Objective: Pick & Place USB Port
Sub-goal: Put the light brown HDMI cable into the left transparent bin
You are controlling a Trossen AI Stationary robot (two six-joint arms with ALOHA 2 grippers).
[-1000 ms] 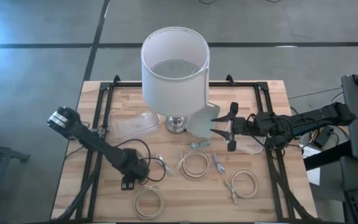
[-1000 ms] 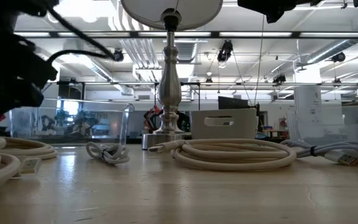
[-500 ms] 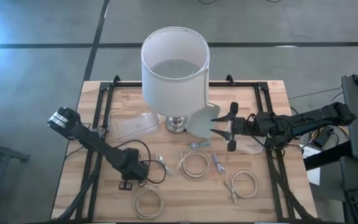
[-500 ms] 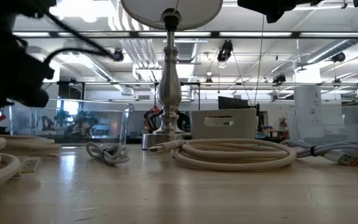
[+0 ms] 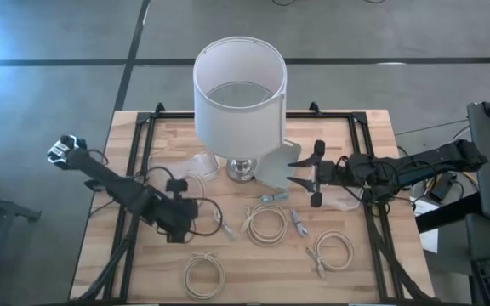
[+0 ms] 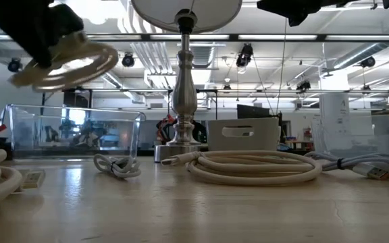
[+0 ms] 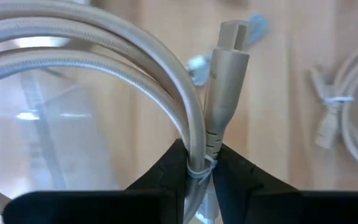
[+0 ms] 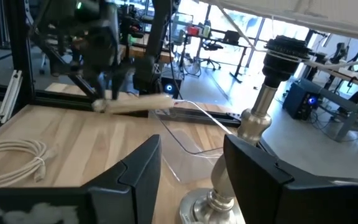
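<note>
From above, the left end effector (image 5: 179, 206) hovers over the wooden worktop (image 5: 356, 272) near the clear plastic tray (image 5: 177, 174); level view shows the beige coiled USB cable (image 6: 66, 64) lifted, light and floppy; wrist view shows fingers (image 7: 166, 177) pinched at its tie, a sound hold; right end effector (image 5: 311, 176) waits open

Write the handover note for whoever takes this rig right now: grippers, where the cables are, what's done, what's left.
Left gripper: shut on a coiled USB cable, lifted clear of the table, near the clear plastic bin.
Right gripper: open, empty, waiting beside the lamp.
Done: that coil picked up.
Left: set it down, probably in the bin; three more coils lie on the table, plus smaller loose cables.
</note>
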